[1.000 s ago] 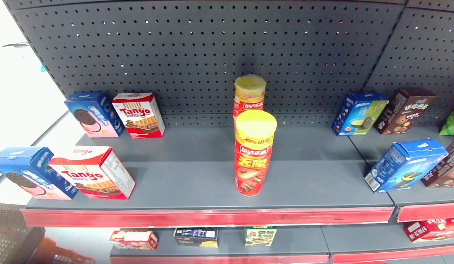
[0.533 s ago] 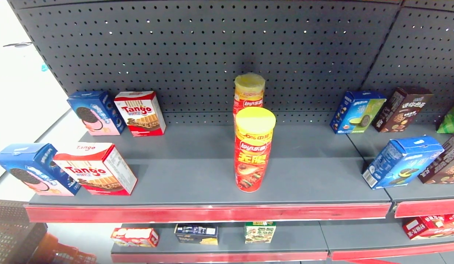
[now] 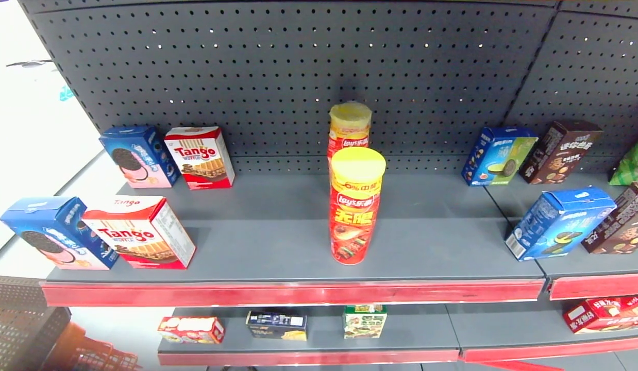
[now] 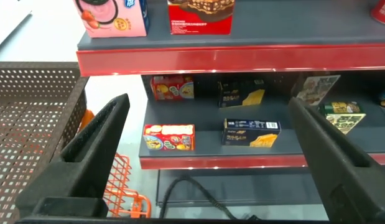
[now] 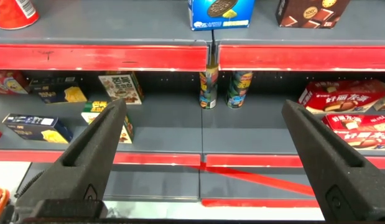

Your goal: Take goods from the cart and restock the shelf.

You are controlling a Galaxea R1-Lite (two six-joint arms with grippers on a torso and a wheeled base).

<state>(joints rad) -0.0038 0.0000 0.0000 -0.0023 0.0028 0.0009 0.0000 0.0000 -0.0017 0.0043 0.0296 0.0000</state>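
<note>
Two tall red chip cans with yellow lids stand mid-shelf, one (image 3: 356,206) in front of the other (image 3: 350,126), on the grey shelf (image 3: 278,242). The cart's dark perforated wall (image 3: 20,319) is at the lower left, with an orange wire basket (image 3: 92,355) beside it. My left gripper (image 4: 211,155) is open and holds nothing; it hangs low, facing the lower shelves, with the cart (image 4: 30,124) at its side. My right gripper (image 5: 204,155) is open and holds nothing, facing the lower shelves further right.
A blue cookie box (image 3: 56,239) and a red wafer box (image 3: 141,232) stand at the shelf's front left, with a like pair behind. Blue (image 3: 558,221) and brown boxes fill the right bay. Small boxes (image 4: 169,137) and red boxes (image 5: 341,96) sit on lower shelves.
The head camera has shifted a little, so the whole shelf picture has slid slightly. The goods on the shelf have not moved.
</note>
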